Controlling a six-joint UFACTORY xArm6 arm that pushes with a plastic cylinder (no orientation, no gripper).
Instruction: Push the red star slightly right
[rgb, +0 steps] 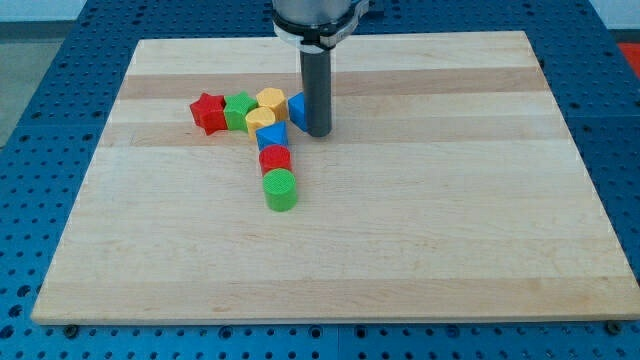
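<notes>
While the rod hangs upright | my tip (316, 131) touches blue block (297, 108) at its 3 o'clock | red star (208, 112) far at 9 | no claw, nothing held

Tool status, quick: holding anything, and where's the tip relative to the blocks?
Tool: a bare rod, no jaws, holding nothing. My tip sits at the cluster's right end beside a blue block, far from the red star.

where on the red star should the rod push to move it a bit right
Contact the red star on its far face toward the view's left, which is open board. Its right side touches the green block, so that cluster will likely shift too. My tip now sits at the cluster's right end beside the blue block, so circle round first.
</notes>
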